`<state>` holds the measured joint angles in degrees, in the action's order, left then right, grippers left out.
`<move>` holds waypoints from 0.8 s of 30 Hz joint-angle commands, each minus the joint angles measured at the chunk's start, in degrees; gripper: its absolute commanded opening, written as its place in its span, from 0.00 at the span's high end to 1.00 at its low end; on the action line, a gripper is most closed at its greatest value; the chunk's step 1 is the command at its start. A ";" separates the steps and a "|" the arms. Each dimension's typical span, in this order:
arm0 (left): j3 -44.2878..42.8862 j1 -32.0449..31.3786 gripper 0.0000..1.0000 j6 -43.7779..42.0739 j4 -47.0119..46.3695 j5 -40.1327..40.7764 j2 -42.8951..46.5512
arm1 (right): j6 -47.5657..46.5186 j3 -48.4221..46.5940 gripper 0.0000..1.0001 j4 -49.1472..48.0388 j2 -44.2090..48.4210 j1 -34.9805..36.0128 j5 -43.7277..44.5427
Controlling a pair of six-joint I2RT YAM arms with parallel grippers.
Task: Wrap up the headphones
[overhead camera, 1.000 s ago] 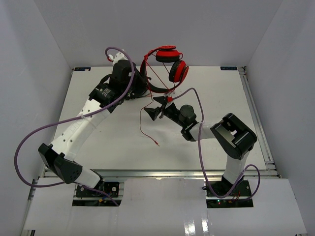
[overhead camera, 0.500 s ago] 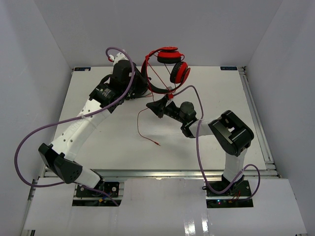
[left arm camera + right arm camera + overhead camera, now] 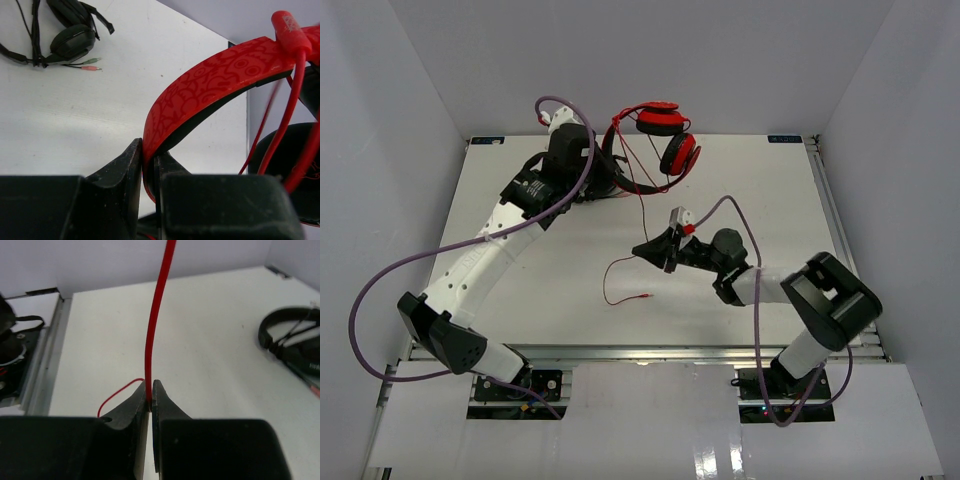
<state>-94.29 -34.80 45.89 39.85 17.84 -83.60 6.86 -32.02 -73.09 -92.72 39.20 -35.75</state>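
1. nearest the arm bases, the loose end of the red cable [image 3: 159,305] was seen lying in a slack loop on the table [image 3: 520,300], with its plug [image 3: 648,296] turned to the right.
2. just beyond it, the right gripper [image 3: 665,250] was found with its jaws pressed together, pinching the cable between the tips. the hold was judged to be taken partway along so that the slack could be led round the headphones [image 3: 678,155].
3. from that pinch the cable was drawn fairly straight. its long axis ran away from the bases and slightly left, rising toward the headband [image 3: 210,80].
4. at the far edge, the left gripper [image 3: 148,155] was clamped across the headband's thickness. this was judged to be an anchor that kept the headphones lifted off the table for winding.
5. the headband arched up and rightward from the clamp, and the earcups were carried at its right end.
6. a pair of black headphones [image 3: 72,40] was left lying on the table, apart from both grippers.
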 commanded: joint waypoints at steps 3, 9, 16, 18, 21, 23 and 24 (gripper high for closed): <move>1.57 1.66 1.00 -3.51 -2.28 1.63 5.46 | -5.23 1.77 0.92 6.77 14.43 -4.38 -14.16; 0.92 1.74 1.00 -5.93 -0.77 1.50 4.67 | -26.05 -20.46 0.92 62.37 14.31 -5.29 -12.62; -3.58 3.08 1.00 -6.41 -0.11 0.72 5.11 | -34.27 -20.07 0.92 75.66 15.97 -5.58 -8.03; -5.50 3.16 1.00 -6.25 0.32 -0.38 5.03 | -34.28 -19.72 0.92 76.21 15.72 -6.27 -7.92; -8.39 3.16 1.00 -6.04 1.67 -1.69 5.41 | -35.66 -20.02 0.92 77.50 15.12 -7.14 -5.92; -8.91 3.16 1.00 -5.61 2.12 -3.01 5.78 | -36.08 -20.98 0.92 78.41 14.25 -7.71 -4.61; -9.12 3.16 1.00 -5.32 2.27 -4.04 6.15 | -35.37 -21.44 0.92 78.42 13.59 -8.70 -5.29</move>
<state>-98.91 -31.92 38.63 44.81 17.52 -82.04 -26.39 -51.69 0.15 -77.56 32.46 -42.84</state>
